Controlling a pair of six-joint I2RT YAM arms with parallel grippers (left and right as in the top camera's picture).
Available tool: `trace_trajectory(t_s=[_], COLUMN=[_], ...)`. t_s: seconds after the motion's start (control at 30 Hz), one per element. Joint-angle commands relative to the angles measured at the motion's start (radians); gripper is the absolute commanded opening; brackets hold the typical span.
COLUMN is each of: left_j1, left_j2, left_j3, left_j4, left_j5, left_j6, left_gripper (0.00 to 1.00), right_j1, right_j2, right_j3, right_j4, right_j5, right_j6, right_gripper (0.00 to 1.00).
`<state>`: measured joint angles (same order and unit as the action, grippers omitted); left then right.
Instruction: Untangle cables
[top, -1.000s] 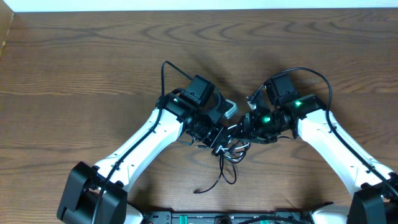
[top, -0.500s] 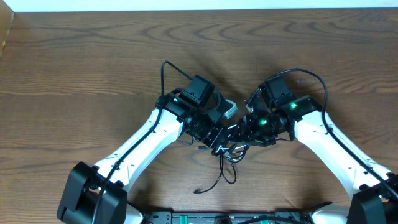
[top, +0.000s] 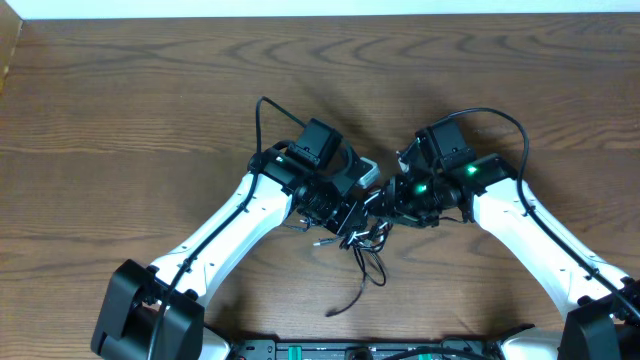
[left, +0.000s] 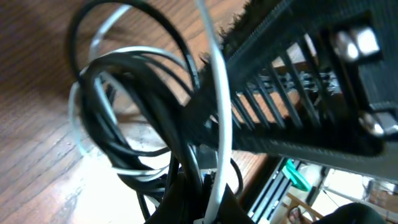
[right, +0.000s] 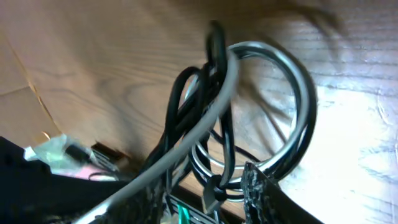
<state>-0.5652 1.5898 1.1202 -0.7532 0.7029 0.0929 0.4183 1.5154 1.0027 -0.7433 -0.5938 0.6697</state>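
My left end effector (top: 352, 228) and right end effector (top: 383, 207) meet at the cables (top: 370, 262).
Both pinch the cables between them; one loose end lies on the desk (top: 150, 100).

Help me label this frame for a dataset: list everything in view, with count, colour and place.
table: one, brown wood, beneath everything
cable tangle: one bundle, black strands with white or grey ones, strand count unclear, mid-table between the grippers
loose cable end: one, black, trailing from the tangle toward the robot's side
left arm: one, white links, black joints, reaching in from the left
right arm: one, same colours, reaching in from the right
left gripper: one, black, at the tangle, open or shut unclear
right gripper: one, black, at the tangle, open or shut unclear
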Motion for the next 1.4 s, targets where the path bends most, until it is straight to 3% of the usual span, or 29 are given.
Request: trace_trajectory(t_s=[0.0, 0.63, 0.7, 0.9, 1.03, 1.23, 1.37], left_j1=[-0.007, -0.008, -0.008, -0.008, -0.008, -0.008, -0.008], left_j2=[-0.008, -0.008, -0.008, -0.008, -0.008, -0.008, -0.008], left_j3=[-0.004, -0.004, -0.004, -0.004, -0.004, -0.004, -0.004], left_j4=[0.019, 0.056, 0.055, 0.048, 0.016, -0.079, -0.109], left_j5=[0.133, 0.177, 0.177, 0.176, 0.126, -0.072, -0.08], left_j6=[-0.001, -0.001, -0.001, 0.002, 0.041, 0.065, 0.11], left_gripper=[0.08, 0.08, 0.08, 0.08, 0.08, 0.08, 0.07], right_j1=[0.012, 0.034, 0.034, 0.034, 0.029, -0.027, -0.082], right_j2=[0.003, 0.003, 0.003, 0.004, 0.003, 0.003, 0.003], right_j3=[-0.003, -0.004, -0.004, -0.004, -0.004, -0.004, -0.004], right_j4=[0.015, 0.056, 0.063, 0.039, 0.032, -0.022, -0.057], right_j5=[-0.002, 0.065, 0.067, 0.142, 0.15, 0.09, 0.019], right_j6=[0.034, 0.033, 0.033, 0.018, -0.062, -0.157, -0.182], right_gripper=[0.35, 0.37, 0.34, 0.01, 0.01, 0.01, 0.01])
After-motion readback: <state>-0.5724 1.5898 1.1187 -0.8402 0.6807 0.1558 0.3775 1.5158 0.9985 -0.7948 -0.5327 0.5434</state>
